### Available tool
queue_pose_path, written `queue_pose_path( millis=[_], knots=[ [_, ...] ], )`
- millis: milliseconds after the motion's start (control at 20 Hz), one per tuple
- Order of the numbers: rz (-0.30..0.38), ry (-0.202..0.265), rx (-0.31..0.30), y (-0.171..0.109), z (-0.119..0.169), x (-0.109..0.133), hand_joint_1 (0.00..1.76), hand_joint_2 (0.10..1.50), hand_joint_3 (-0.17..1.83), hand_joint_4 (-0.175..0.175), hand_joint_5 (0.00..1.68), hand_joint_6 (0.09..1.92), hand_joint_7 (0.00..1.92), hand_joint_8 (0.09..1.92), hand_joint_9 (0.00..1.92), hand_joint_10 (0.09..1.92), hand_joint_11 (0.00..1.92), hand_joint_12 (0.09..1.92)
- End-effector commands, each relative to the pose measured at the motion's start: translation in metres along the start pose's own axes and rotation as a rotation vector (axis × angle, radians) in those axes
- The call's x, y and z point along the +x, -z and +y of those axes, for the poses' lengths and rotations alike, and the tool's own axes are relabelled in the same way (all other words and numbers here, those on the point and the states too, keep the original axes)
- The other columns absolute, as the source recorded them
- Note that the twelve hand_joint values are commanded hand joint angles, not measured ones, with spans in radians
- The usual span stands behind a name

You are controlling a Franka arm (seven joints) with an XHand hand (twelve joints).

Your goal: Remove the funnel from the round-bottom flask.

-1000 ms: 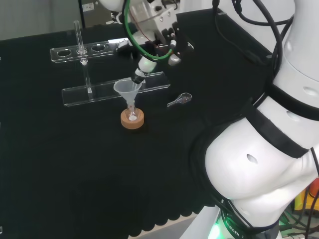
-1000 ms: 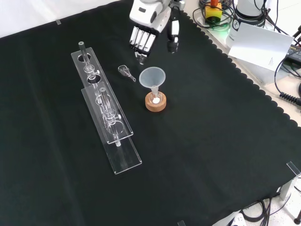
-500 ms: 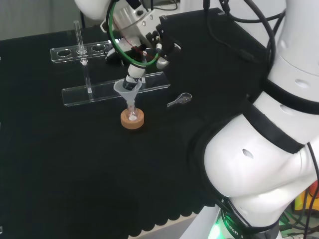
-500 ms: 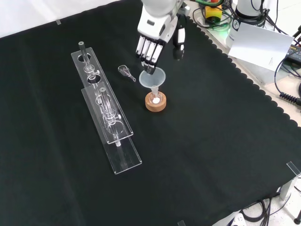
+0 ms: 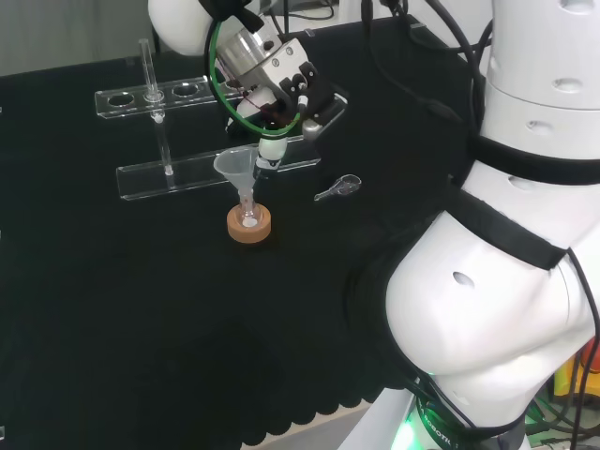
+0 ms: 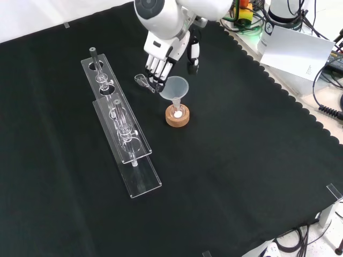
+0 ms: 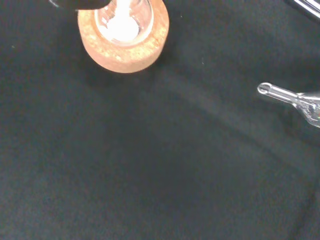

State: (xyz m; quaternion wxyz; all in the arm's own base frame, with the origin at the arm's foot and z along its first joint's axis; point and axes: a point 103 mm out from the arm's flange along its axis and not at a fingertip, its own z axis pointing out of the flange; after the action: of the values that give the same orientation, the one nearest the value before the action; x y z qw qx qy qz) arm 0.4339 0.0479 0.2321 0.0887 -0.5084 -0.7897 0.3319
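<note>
Robot hand (image 6: 163, 51) first: we see it hanging over the clear plastic funnel (image 6: 174, 88), its black-and-white fingers (image 6: 155, 67) nearly straight and pointing down at the side of the funnel's rim nearer the rack in the front view, with the thumb (image 6: 193, 53) spread away on the other side. It holds nothing. From the head view a fingertip seems to sit right at the rim, but we cannot tell whether it touches.

The funnel stands upright with its stem down in the neck of the small clear round-bottom flask (image 5: 247, 217), which rests in a tan cork ring stand (image 6: 177, 116) near the middle of the black-cloth tabletop (image 6: 241, 160). In the wrist view the flask shows a white patch at its bottom — what it is, we cannot say.

We judge the step in hand to be lowering the open hand beside the funnel. To do it well, we would bring fingers and thumb to opposite sides of the cone just under the rim, close evenly, then lift straight up along the stem — any sideways pull could tip the light flask off its ring. A small clear glass piece (image 6: 142, 80) lies just beside the fingers, and one clear two-tier acrylic rack stands near, so the approach should stay vertical.
</note>
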Motion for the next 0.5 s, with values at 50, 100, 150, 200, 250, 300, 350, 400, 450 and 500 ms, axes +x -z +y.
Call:
queue_pose_path(
  millis=[50,100,150,200,250,300,350,400,450,500],
  knots=[
    [-0.047,-0.033,0.009,0.003,0.003,-0.002,0.71,0.90,-0.17,-0.027,0.12,0.09,0.00,0.36,0.10,0.80,0.29,1.39],
    [-0.048,-0.034,0.003,0.003,0.003,-0.002,0.71,0.90,-0.17,-0.027,0.12,0.09,0.00,0.35,0.09,0.81,0.28,1.40],
    [-0.047,-0.034,-0.002,0.003,0.004,-0.003,0.70,0.90,-0.17,-0.028,0.12,0.09,0.00,0.34,0.09,0.81,0.28,1.40],
    [-0.048,-0.034,-0.004,0.004,0.005,-0.003,0.70,0.90,-0.17,-0.028,0.12,0.09,0.00,0.33,0.08,0.81,0.27,1.40],
    [-0.047,-0.034,-0.005,0.004,0.006,-0.003,0.70,0.90,-0.17,-0.028,0.11,0.09,0.00,0.32,0.08,0.82,0.27,1.40],
    [-0.047,-0.032,-0.001,0.005,0.007,-0.003,0.70,0.90,-0.17,-0.028,0.10,0.09,0.00,0.30,0.08,0.82,0.27,1.40],
    [-0.048,-0.031,0.002,0.005,0.008,-0.003,0.70,0.90,-0.17,-0.028,0.10,0.09,0.00,0.29,0.07,0.82,0.26,1.41],
    [-0.047,-0.029,0.004,0.005,0.010,-0.002,0.70,0.90,-0.17,-0.028,0.09,0.09,0.00,0.27,0.07,0.83,0.26,1.41],
    [-0.046,-0.027,0.005,0.004,0.011,-0.001,0.70,0.89,-0.17,-0.027,0.08,0.09,0.00,0.27,0.07,0.83,0.26,1.41],
    [-0.048,-0.025,0.006,0.004,0.013,0.000,0.69,0.89,-0.17,-0.027,0.07,0.09,0.00,0.26,0.07,0.83,0.26,1.41]
  ],
)
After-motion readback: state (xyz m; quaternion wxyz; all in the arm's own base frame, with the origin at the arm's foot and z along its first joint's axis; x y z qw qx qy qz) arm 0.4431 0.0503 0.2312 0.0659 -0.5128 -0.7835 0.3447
